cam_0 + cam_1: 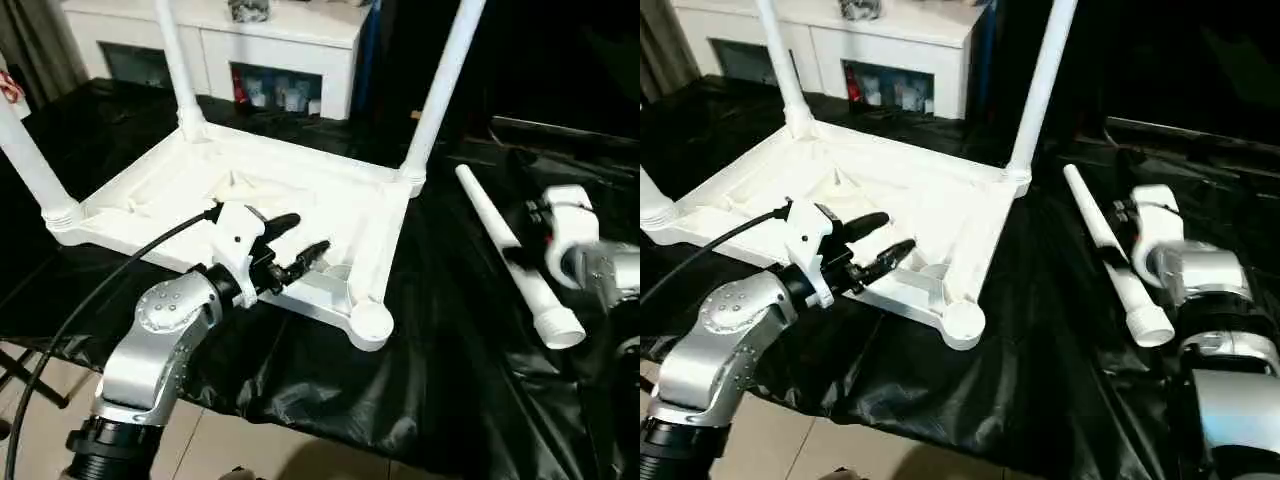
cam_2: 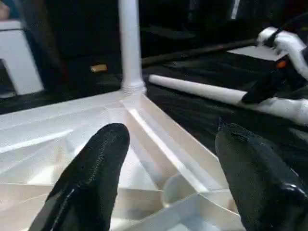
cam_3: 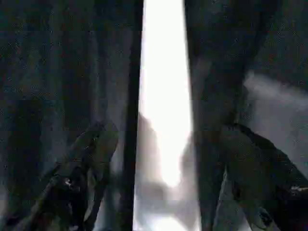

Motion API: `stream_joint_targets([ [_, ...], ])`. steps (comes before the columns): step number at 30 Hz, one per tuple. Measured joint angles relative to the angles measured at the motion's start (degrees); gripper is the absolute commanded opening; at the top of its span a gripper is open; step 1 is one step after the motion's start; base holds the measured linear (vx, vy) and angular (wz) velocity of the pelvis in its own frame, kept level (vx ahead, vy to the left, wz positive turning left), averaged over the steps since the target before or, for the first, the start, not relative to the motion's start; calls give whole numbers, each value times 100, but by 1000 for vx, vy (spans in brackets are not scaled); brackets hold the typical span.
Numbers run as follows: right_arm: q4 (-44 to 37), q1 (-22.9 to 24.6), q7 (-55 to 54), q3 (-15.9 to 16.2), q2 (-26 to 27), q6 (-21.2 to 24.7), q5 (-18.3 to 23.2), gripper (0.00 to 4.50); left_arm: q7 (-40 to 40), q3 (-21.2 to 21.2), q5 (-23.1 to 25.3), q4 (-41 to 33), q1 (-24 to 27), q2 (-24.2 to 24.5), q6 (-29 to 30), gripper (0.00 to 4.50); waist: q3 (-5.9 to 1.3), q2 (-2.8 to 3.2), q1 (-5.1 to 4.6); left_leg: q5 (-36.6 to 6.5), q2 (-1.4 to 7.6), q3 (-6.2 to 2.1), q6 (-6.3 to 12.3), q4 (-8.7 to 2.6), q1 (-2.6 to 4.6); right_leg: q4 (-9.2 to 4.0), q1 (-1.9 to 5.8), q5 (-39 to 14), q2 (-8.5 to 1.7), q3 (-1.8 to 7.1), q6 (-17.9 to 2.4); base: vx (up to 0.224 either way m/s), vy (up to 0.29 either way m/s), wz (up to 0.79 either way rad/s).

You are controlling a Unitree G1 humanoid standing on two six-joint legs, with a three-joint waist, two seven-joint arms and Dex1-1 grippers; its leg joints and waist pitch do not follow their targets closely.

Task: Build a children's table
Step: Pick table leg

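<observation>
**Upturned table awaits its fourth leg**

The children's table point(image 1: 300, 200) lies upside down on the black-covered tabletop point(image 1: 440, 380), three legs standing in its sockets. The left gripper point(image 1: 300, 245) hovers over the ribbed underside, jaws wide and empty. To the right, the loose leg point(image 1: 515, 260) lies between the right gripper's point(image 3: 166, 173) parted jaws.

Silver forearms, white wrist housings, a black cable, 2 black fingers per pincer point(image 1: 300, 240).

Dim room, glare on white tabletop point(image 1: 300, 200), right wrist view blurred (overexposed leg point(image 3: 163, 96))
</observation>
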Motion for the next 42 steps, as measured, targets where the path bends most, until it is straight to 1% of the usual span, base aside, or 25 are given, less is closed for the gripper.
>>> stream_joint_targets([
  [2,235,-6,79,-1,-36,43,-1,330,-71,-24,-22,-52,20,46,55,367,-2,3,27,29,1,4,44,1,-47,6,-43,1,0,-1,0,0,0,0],
  [3,302,-9,117,-1,-36,47,0,330,-93,-31,-40,-55,30,50,89,367,-1,3,37,35,2,8,53,1,-55,9,-52,3,0,0,0,0,0,0],
  [5,462,-56,210,-1,-45,58,2,297,-216,-61,-120,-100,53,90,196,367,-1,2,49,36,6,11,54,1,-54,11,-53,3,1,0,0,0,0,0],
  [9,644,-99,412,18,-104,68,-9,280,-617,-154,-354,-362,147,339,493,367,-1,3,128,37,11,14,47,1,-47,13,-52,3,3,-1,-1,0,0,0],
  [10,670,-99,437,26,-108,68,-11,253,-672,-165,-394,-386,158,368,533,367,-1,3,141,38,12,15,41,0,-46,14,-52,3,3,-2,-1,0,0,0],
  [13,819,-168,510,44,-108,61,-11,243,-840,-201,-546,-439,159,526,721,367,-1,1,151,29,13,16,10,1,-47,15,-51,6,3,-2,-6,0,0,0],
  [14,869,-192,530,42,-110,51,-12,215,-910,-201,-596,-472,159,610,797,367,0,0,153,31,13,16,8,0,-47,15,-51,7,3,-2,-7,0,0,0],
  [17,921,-209,545,35,-120,33,-11,205,-1114,-203,-641,-487,156,794,896,367,2,-7,153,32,13,17,6,0,-46,15,-51,8,3,-1,-7,0,0,0],
  [19,1007,-262,548,21,-120,26,-10,189,-1309,-228,-644,-466,130,959,912,367,7,-14,152,33,15,17,5,0,-47,16,-51,8,3,-3,-7,0,0,0],
  [23,1110,-303,554,-32,-143,5,15,186,-1797,-375,-640,-196,-126,1309,972,367,8,-15,164,33,17,21,4,-1,-48,16,-52,8,3,-3,-7,0,0,0],
  [25,1129,-308,549,-97,-153,3,45,186,-1898,-395,-639,-22,-227,1357,988,367,8,-15,164,33,17,22,3,-1,-48,15,-53,8,3,-2,-7,0,0,0],
  [28,1148,-308,479,-421,-178,-7,271,186,-1908,-396,-641,335,-477,1150,965,367,10,-11,174,33,16,26,3,0,-51,15,-53,9,1,0,-7,0,0,0],
  [29,1149,-308,454,-573,-199,-26,392,186,-1862,-397,-653,399,-570,1038,958,367,10,-8,177,33,16,26,3,0,-51,15,-53,9,1,0,-7,0,0,0],
  [31,1149,-306,421,-756,-239,-72,560,186,-1745,-357,-662,455,-657,904,926,367,10,-2,174,33,17,26,3,-2,-51,14,-53,9,1,-1,-7,0,0,0],
  [32,1147,-303,419,-935,-284,-97,705,186,-1630,-319,-663,541,-709,778,884,367,13,4,174,33,17,27,3,-3,-51,14,-53,9,1,-1,-7,0,0,0],
  [34,1038,-226,468,-1441,-328,-188,1130,186,-1207,-172,-648,877,-949,366,814,367,24,25,202,35,18,27,5,-2,-52,15,-53,12,1,-3,-7,0,0,0],
  [35,849,-127,580,-1825,-314,-271,1477,186,-919,-99,-660,1104,-1175,94,773,367,31,37,216,38,18,28,9,-2,-53,13,-53,17,1,-4,-10,0,0,0],
  [37,524,-61,760,-2209,-218,-451,1880,186,-655,42,-727,1236,-1434,-185,736,367,33,61,224,39,20,30,11,-2,-53,9,-53,22,1,-2,-10,0,0,0],
  [38,163,85,926,-2434,-135,-623,2122,186,-566,107,-846,1263,-1563,-317,737,367,27,71,220,42,20,31,18,-4,-52,7,-53,22,1,-2,-10,0,0,0],
  [39,-45,141,1032,-2549,-71,-704,2266,186,-528,146,-911,1270,-1618,-389,747,367,24,77,214,56,22,32,43,-6,-51,7,-55,22,2,-1,-11,0,0,0],
  [40,-425,323,1192,-2722,27,-775,2452,186,-488,218,-1016,1299,-1685,-498,783,367,24,77,222,57,23,32,43,-13,-52,5,-55,22,3,-7,-11,0,0,0],
  [41,-1034,588,1461,-2972,264,-786,2789,185,-422,335,-1155,1356,-1781,-686,842,367,25,78,236,59,28,32,46,-19,-53,3,-58,22,6,-9,-11,0,0,0],
  [42,-1454,742,1655,-3107,444,-741,3047,185,-403,384,-1266,1405,-1852,-801,876,367,27,83,238,62,29,33,50,-21,-52,3,-58,22,8,-9,-10,0,0,0],
])
